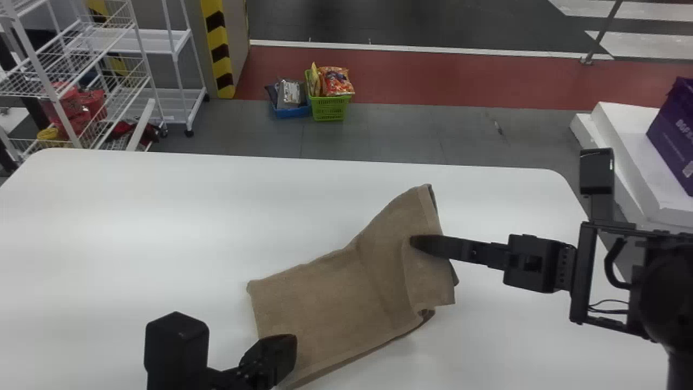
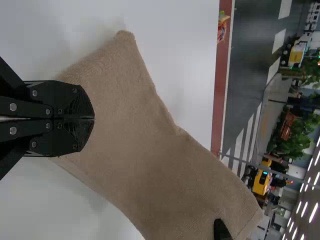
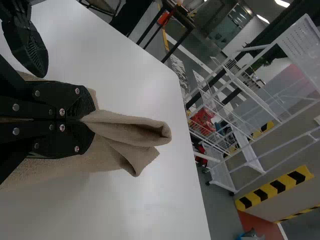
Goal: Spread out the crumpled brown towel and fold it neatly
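Head view: brown towel (image 1: 330, 292) lies mostly spread between left gripper (image 1: 288, 345), fingers together, and right gripper (image 1: 416, 241), clamped on its gathered end; straightening and final folding apparently remain.

Site: large indoor hall, apparently a lab or demo space. Basis: white wire racks (image 1: 43, 73), pillar (image 1: 236, 49) with hazard striping (image 1: 218, 51), crosswalk bars (image 1: 649, 46) on dark floor (image 1: 411, 21), strip ceiling lights (image 2: 314, 211), plain white desk (image 1: 135, 216).
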You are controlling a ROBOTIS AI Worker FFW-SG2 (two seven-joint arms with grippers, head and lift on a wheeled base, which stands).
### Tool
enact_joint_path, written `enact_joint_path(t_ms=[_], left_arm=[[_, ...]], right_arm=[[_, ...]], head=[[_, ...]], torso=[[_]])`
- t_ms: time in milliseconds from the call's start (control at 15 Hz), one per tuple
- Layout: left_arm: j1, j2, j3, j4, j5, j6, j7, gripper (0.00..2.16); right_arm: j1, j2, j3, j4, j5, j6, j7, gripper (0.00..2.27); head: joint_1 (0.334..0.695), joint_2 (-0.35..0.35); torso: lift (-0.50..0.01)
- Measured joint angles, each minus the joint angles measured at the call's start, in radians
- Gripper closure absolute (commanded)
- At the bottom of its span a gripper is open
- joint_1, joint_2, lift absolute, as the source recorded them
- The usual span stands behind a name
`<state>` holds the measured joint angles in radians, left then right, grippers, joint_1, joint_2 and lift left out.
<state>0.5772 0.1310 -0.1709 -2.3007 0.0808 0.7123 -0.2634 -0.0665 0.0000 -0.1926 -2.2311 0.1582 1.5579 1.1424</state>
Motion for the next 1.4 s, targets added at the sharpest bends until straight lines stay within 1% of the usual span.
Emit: enact_joint_path(t_ms=[200, 267, 333, 400, 600, 667, 867, 1067, 1267, 1400], left_arm=[[-0.017, 0.001, -0.008, 0.035, -0.024, 0.010, 0.005, 2.06], [-0.021, 0.001, -0.007, 0.044, -0.031, 0.011, 0.007, 2.06], [-0.024, 0.001, -0.006, 0.054, -0.036, 0.011, 0.008, 2.06], [-0.027, 0.001, -0.006, 0.062, -0.040, 0.011, 0.009, 2.06], [-0.037, 0.001, -0.007, 0.082, -0.040, 0.011, 0.010, 2.06], [-0.041, 0.000, -0.010, 0.086, -0.040, 0.011, 0.010, 2.06], [-0.050, -0.001, -0.014, 0.090, -0.039, 0.011, 0.010, 2.06], [-0.051, -0.001, -0.016, 0.093, -0.038, 0.011, 0.010, 2.06], [-0.051, -0.001, -0.017, 0.093, -0.038, 0.011, 0.009, 2.06], [-0.051, 0.000, -0.019, 0.092, -0.038, 0.011, 0.009, 2.06]], right_arm=[[-0.009, 0.000, 0.022, 0.002, -0.002, 0.000, 0.000, 1.51], [-0.011, 0.000, 0.033, 0.002, -0.003, 0.000, 0.000, 1.51], [-0.012, 0.000, 0.050, 0.002, -0.003, 0.000, 0.000, 1.51], [-0.013, 0.000, 0.072, 0.002, -0.002, 0.000, -0.001, 1.51], [-0.010, 0.000, 0.156, 0.012, 0.012, 0.000, -0.006, 1.51], [-0.007, 0.000, 0.185, 0.022, 0.016, 0.000, -0.016, 1.51], [0.002, 0.000, 0.243, 0.044, 0.011, 0.000, -0.037, 1.51], [0.005, 0.000, 0.289, 0.081, 0.005, 0.000, -0.081, 1.51], [0.001, 0.000, 0.309, 0.132, -0.008, 0.000, -0.111, 1.51], [-0.002, 0.000, 0.317, 0.166, -0.048, 0.000, -0.145, 1.51]], head=[[0.695, -0.069], [0.695, -0.052], [0.695, -0.052], [0.695, -0.028], [0.695, 0.010], [0.695, 0.030], [0.695, 0.056], [0.695, 0.079], [0.695, 0.088], [0.695, 0.098]], torso=[[-0.126], [-0.126], [-0.126], [-0.126], [-0.126], [-0.126], [-0.126], [-0.126], [-0.126], [-0.126]])
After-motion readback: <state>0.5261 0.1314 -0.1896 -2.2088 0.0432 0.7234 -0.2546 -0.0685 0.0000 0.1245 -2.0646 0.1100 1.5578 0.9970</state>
